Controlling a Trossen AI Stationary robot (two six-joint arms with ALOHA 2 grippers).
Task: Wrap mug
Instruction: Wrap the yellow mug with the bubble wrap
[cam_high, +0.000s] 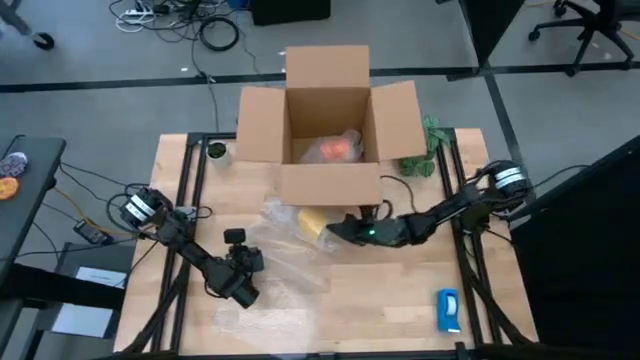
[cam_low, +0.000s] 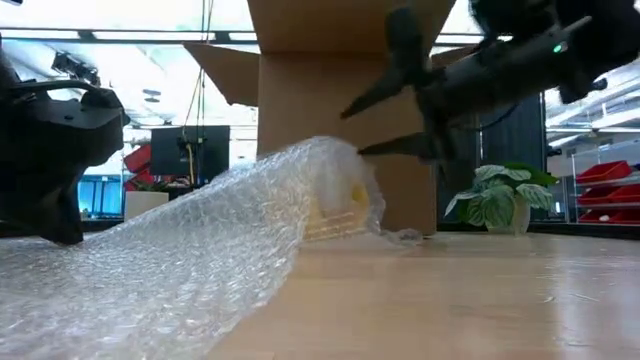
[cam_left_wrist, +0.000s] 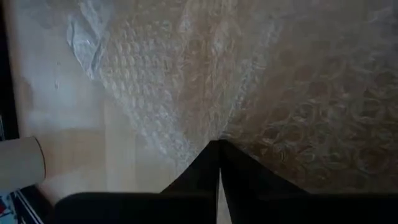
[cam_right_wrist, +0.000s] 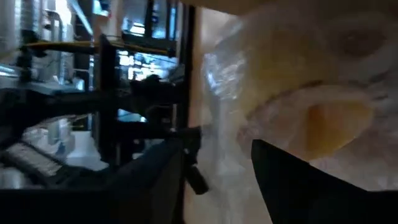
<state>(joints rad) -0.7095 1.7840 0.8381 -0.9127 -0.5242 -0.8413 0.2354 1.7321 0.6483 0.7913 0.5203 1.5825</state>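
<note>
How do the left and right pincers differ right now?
The left pincer is shut, pinching the bubble wrap; the right pincer is open. The left sits low at the sheet's near end; the right hangs above the table by the yellow object rolled in the far end, near the cardboard box. Both are at the same sheet.

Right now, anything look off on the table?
No: a wrapped orange item sits inside the cardboard box, while the bubble wrap on the table covers the yellowish mug. The right gripper is open beside it; the left gripper is shut on the wrap.
</note>
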